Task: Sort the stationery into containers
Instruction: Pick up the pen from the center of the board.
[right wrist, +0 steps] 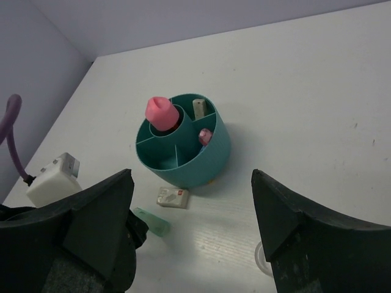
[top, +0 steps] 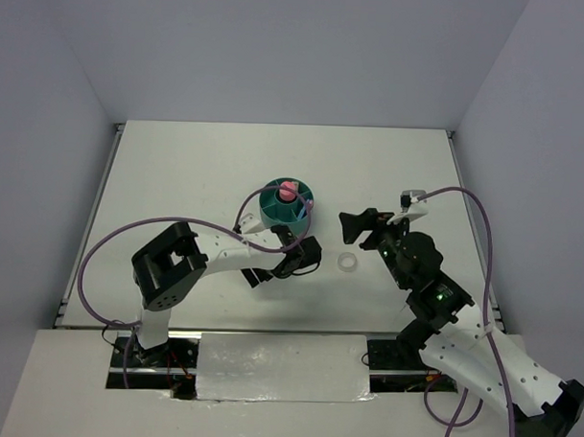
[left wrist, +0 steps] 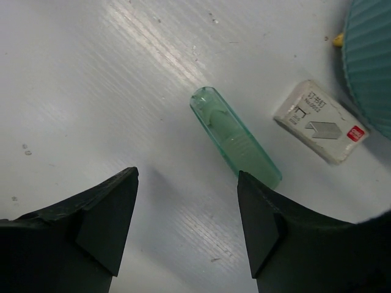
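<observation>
Left pincer [left wrist: 186,226] and right pincer [right wrist: 192,226] gape (organiser [left wrist: 369,61] cut off near green capsule [left wrist: 235,137])

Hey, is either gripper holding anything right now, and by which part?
Nothing is held. The left gripper is open near the green capsule; the right gripper is open and empty.

You see the teal organiser [right wrist: 204,163] standing on the white table [right wrist: 305,91], with a pink tube [right wrist: 162,113] upright in its central cup, a beige eraser [right wrist: 199,108] in a far ring compartment and a pink capsule [right wrist: 205,136] in the compartment beside it. Just in front of the organiser lies a small white box [right wrist: 173,196], and nearer still a green capsule [right wrist: 154,223], partly hidden by a finger. Your right gripper [right wrist: 192,213] is spread wide on the organiser's near side, holding nothing, with the edge of a clear tape ring [right wrist: 261,259] beside its other finger.
</observation>
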You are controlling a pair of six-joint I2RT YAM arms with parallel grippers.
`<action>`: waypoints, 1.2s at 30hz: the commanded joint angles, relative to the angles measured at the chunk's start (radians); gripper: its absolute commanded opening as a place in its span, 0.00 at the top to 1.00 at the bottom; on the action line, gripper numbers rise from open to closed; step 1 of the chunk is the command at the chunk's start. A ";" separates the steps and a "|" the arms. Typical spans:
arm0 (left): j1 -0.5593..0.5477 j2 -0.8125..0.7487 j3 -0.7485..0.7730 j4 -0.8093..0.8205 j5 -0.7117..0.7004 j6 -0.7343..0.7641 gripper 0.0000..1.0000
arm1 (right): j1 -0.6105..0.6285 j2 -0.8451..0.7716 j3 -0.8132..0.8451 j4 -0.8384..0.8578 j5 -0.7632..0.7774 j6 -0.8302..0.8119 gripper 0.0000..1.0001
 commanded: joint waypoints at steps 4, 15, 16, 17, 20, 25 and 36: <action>0.001 -0.002 -0.042 0.054 -0.040 -0.162 0.24 | 0.003 -0.052 -0.019 -0.012 -0.073 0.022 0.15; 0.001 0.041 0.004 0.064 -0.065 -0.155 0.24 | 0.003 -0.026 -0.036 0.012 -0.125 0.025 0.15; 0.001 0.048 0.012 0.055 -0.062 -0.168 0.24 | 0.003 -0.023 -0.036 0.016 -0.127 0.025 0.15; 0.001 0.055 0.018 0.051 -0.063 -0.168 0.24 | 0.005 -0.023 -0.038 0.018 -0.128 0.027 0.15; 0.004 0.090 0.047 0.038 -0.065 -0.167 0.24 | 0.003 -0.023 -0.041 0.018 -0.136 0.025 0.15; 0.004 0.122 0.055 0.013 -0.059 -0.201 0.24 | 0.003 -0.031 -0.039 0.009 -0.134 0.014 0.15; 0.005 0.085 -0.069 0.106 -0.027 -0.156 0.44 | 0.001 -0.029 -0.036 0.013 -0.161 0.020 0.15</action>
